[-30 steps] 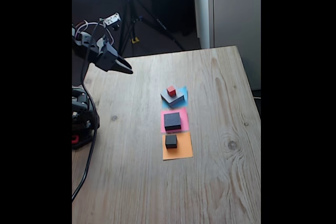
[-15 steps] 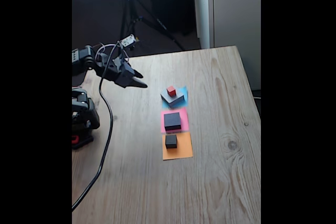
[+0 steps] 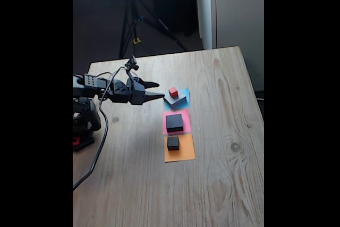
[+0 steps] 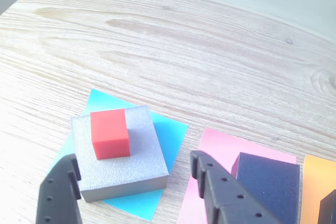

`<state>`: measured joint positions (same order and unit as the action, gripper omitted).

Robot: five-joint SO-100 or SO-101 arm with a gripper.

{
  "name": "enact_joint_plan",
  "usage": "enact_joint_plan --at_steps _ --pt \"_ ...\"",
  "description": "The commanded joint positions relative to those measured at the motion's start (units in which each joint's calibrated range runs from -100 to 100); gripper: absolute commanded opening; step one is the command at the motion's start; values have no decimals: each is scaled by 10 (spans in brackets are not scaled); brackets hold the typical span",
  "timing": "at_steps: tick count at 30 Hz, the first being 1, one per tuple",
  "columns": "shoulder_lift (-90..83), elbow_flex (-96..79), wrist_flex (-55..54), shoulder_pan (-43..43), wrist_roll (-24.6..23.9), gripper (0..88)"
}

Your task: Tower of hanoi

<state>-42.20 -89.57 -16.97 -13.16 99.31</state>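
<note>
Red cube sits on the grey block; the gripper hangs spread wide, empty.

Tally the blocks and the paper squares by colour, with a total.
Red cube: 1
Grey block: 1
Black block: 1
Dark grey block: 1
Blue paper: 1
Pink paper: 1
Orange paper: 1
Total: 7

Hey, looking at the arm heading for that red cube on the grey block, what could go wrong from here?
1. The open gripper straddles the whole grey block, not just the red cube; closing low could grab the wrong piece.
2. The cube sits off-centre toward one edge of the block, so a finger brushing it might knock it off.
3. The black block on the pink paper lies close to one finger, which may nudge it.
</note>
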Motion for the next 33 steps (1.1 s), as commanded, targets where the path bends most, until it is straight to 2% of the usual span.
enact_joint_plan --at_steps 1,11,20,33 --pt "50 -14 -128 -13 7 241" --pt "228 -2 -305 -16 5 262" --pt "351 74 -354 -18 -13 304" --pt "504 136 -468 -38 4 295"
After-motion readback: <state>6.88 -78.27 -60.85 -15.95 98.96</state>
